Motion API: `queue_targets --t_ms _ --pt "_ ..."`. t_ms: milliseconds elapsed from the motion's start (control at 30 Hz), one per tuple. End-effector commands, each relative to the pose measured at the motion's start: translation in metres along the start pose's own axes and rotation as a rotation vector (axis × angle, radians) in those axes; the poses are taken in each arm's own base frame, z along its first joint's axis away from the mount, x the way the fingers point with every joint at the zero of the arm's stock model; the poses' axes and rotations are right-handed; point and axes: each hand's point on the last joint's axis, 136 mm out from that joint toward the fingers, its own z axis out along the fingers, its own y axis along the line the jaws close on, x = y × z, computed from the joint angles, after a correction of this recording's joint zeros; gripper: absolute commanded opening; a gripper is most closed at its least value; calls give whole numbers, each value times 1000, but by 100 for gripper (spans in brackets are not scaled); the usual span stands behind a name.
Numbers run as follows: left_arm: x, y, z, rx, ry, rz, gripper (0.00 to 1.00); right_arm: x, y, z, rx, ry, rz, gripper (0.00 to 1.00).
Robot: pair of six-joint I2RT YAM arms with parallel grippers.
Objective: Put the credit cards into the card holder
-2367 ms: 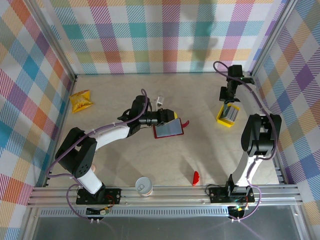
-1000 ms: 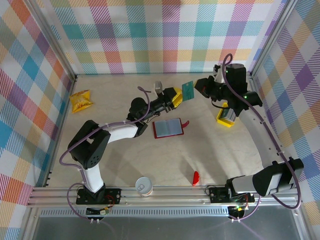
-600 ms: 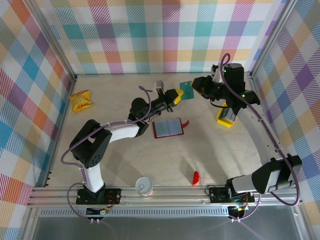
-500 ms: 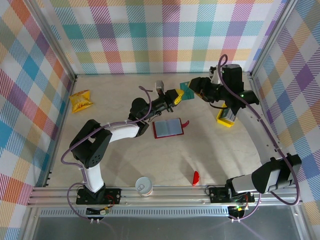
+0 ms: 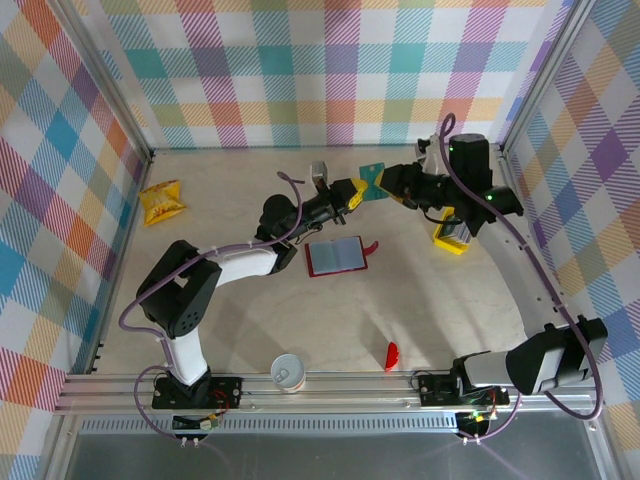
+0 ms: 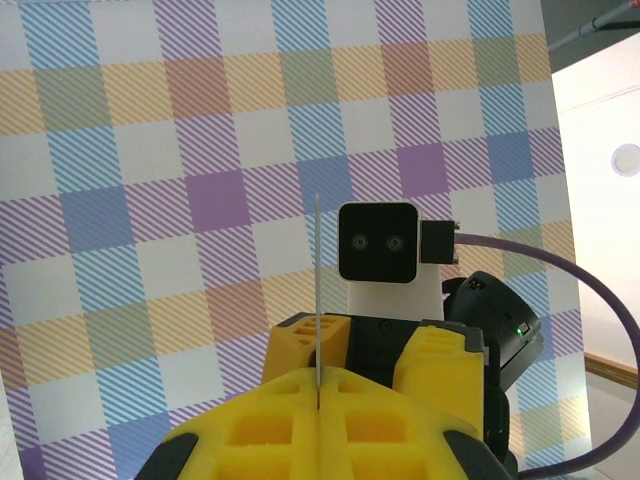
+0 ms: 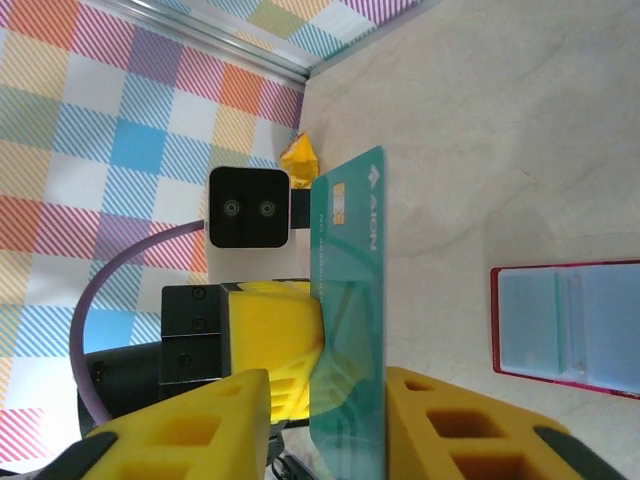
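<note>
A teal credit card [image 5: 372, 182] hangs in the air above the back of the table between both grippers. My left gripper [image 5: 352, 193] is shut on it; in the left wrist view the card [image 6: 318, 290] stands edge-on, pinched between the yellow pads [image 6: 318, 385]. My right gripper [image 5: 393, 180] faces it, jaws open on either side of the card [image 7: 347, 280], its fingers [image 7: 460, 420] not clamping it. The rest of the credit cards [image 5: 455, 232] lie stacked at the right. The card holder [image 5: 337, 257] lies open on the table, its grey-blue slots [image 7: 570, 315] facing up.
A crinkled yellow snack packet [image 5: 162, 202] lies at the far left. A paper cup [image 5: 288, 372] and a small red curved piece [image 5: 391, 356] sit near the front rail. The small grey-white object [image 5: 318, 172] behind the left gripper is its wrist camera. Checked walls enclose the table.
The left gripper has shut on the teal card that the right gripper held up. The right jaws have opened and moved left toward the left gripper.
</note>
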Motion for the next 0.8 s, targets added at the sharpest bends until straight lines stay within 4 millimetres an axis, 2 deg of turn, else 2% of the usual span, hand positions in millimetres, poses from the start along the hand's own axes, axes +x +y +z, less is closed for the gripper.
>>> queue_targets --t_ms 0,233,533,767 --pt "9 -27 -1 50 19 51 0 2 5 -14 -33 -8 -14 30" --pt "11 -28 -1 52 24 49 0 5 3 -13 -74 15 18 28" --pt "16 -30 1 42 40 57 0 7 4 -9 -110 41 27 20" --pt "20 -29 2 35 46 51 0 4 3 -8 -108 37 27 6"
